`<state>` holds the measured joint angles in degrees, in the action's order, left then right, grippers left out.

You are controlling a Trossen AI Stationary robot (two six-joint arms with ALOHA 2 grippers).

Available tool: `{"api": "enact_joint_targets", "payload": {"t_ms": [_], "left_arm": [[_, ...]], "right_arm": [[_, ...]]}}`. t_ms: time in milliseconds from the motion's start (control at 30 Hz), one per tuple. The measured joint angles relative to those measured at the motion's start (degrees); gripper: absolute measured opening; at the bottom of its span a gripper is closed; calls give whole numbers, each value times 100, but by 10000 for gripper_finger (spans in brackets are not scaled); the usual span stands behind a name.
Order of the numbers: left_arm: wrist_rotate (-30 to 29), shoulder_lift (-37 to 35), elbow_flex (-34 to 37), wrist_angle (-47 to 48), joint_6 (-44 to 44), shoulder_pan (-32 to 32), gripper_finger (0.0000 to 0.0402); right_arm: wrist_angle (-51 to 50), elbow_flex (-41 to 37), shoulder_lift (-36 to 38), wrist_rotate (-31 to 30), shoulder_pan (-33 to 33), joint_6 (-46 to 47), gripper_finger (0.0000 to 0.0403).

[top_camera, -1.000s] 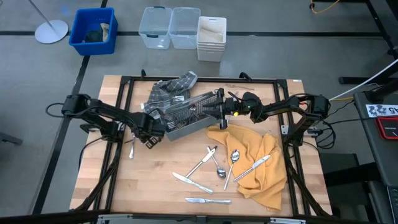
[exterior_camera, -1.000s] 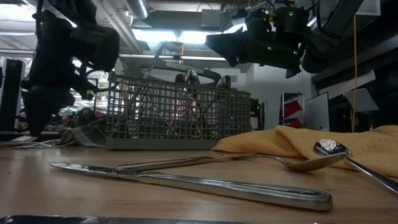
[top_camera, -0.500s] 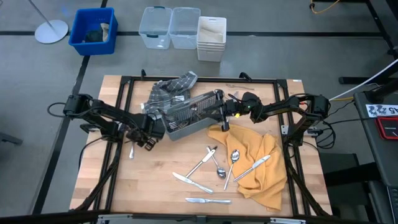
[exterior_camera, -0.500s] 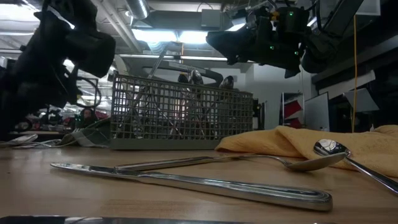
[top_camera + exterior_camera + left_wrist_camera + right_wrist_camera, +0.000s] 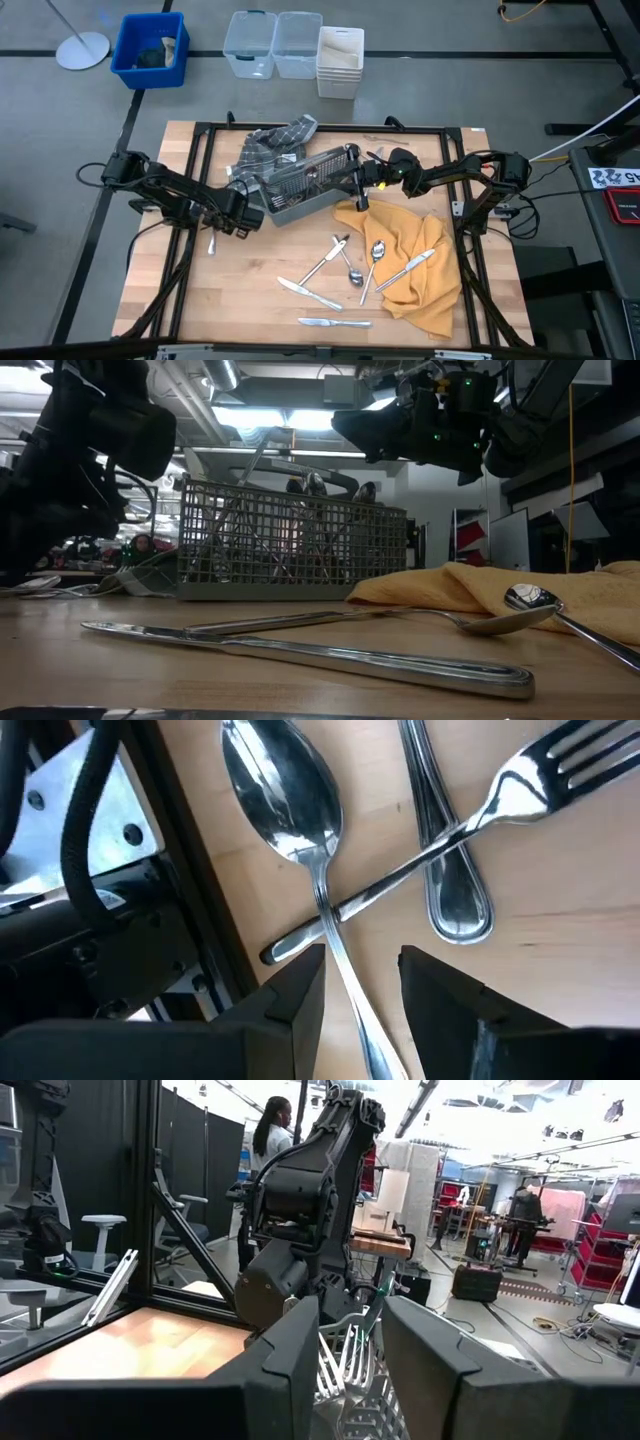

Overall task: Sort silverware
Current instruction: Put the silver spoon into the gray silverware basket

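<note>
spoon (image 5: 300,830) handle between left gripper (image 5: 362,982) fingers | ungripped

Evenly and brightly lit from above in the high view, with only soft, short shadows under the arms and the yellow cloth (image 5: 415,262) on the pale wooden surface (image 5: 250,300). Strongly backlit in the low view by glaring ceiling lights (image 5: 285,415), leaving both arms as near-black silhouettes, the nearest knife (image 5: 310,655) soft and streaked with reflections. Close and crisp in the left wrist view, with bright glints on the spoon bowl (image 5: 282,790); blown-out brightness overhead in the right wrist view, blurred dark foreground.
</note>
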<state>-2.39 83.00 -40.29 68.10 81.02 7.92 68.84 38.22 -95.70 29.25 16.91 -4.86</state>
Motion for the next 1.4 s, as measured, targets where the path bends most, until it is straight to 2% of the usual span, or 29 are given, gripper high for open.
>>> {"api": "enact_joint_targets", "payload": {"t_ms": [133, 267, 367, 733, 1300, 1400], "left_arm": [[22, 0, 35, -66, 452, 0, 120], [431, 0, 216, -316, 868, 75, 120], [487, 0, 327, -361, 1164, 216, 120], [15, -2, 492, -626, 1978, 413, 120], [61, -22, 669, -1046, 2064, 411, 120], [84, -35, 664, -1071, 2067, 411, 109]], "right_arm": [[-1, 0, 0, 33, 0, 0, 115], [-2, 0, 0, 142, 0, -2, 115], [-1, 0, 0, 144, 0, -15, 115], [0, 0, 0, 144, 0, -17, 115], [2, 0, 0, 301, 0, -20, 115], [2, -2, 0, 340, 0, -19, 115]]}}
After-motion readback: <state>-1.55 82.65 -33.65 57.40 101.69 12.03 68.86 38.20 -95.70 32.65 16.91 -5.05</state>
